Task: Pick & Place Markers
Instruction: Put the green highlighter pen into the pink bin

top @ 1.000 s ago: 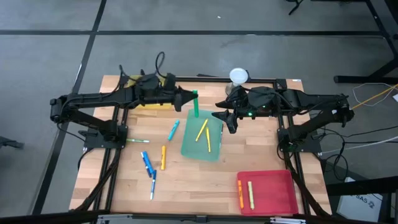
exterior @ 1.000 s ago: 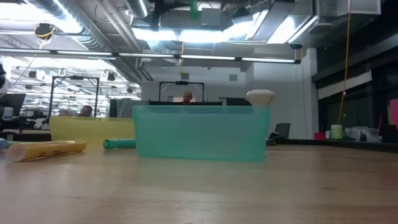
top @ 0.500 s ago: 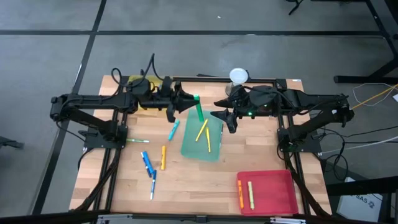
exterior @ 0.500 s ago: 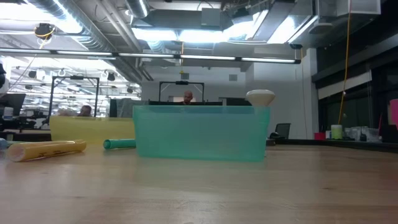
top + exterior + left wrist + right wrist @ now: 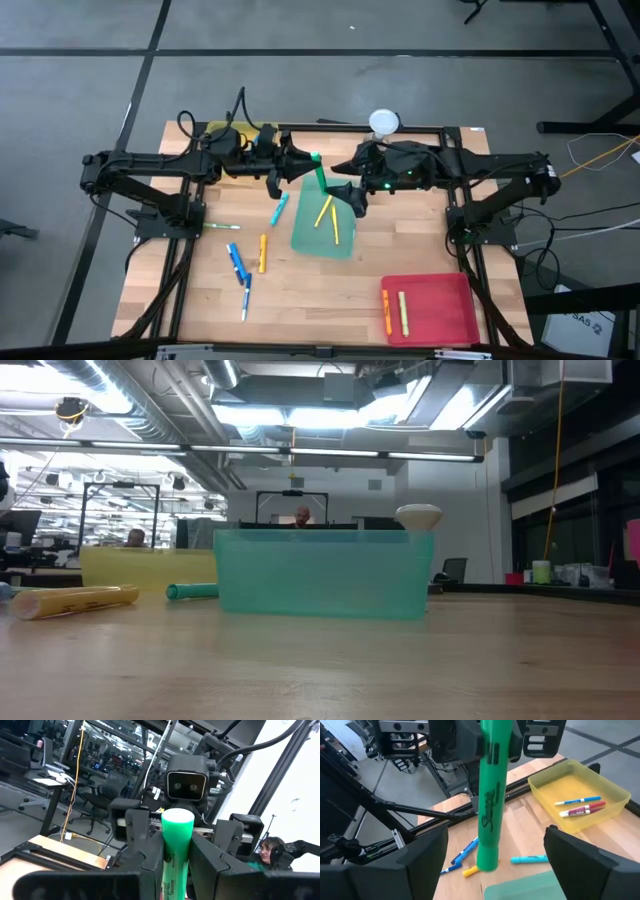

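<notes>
Markers: green marker (image 5: 319, 177) clamped in left hand (image 5: 300, 168), held in the air above the far edge of the green tray (image 5: 325, 238), tip angled down toward it. Right hand (image 5: 343, 195) faces it from the other side, fingers spread wide, nothing in them, green marker sitting in the gap between them per right wrist view (image 5: 490, 795). Two yellow markers (image 5: 329, 214) lie in the green tray. Teal marker (image 5: 279, 208), orange marker (image 5: 263, 252) and blue markers (image 5: 238, 266) loose on the surface (image 5: 300, 290), left of the tray. Red tray (image 5: 440, 312) holds an orange and a yellow one. Yellow tray (image 5: 600, 785) holds a blue and a red/pink one.
</notes>
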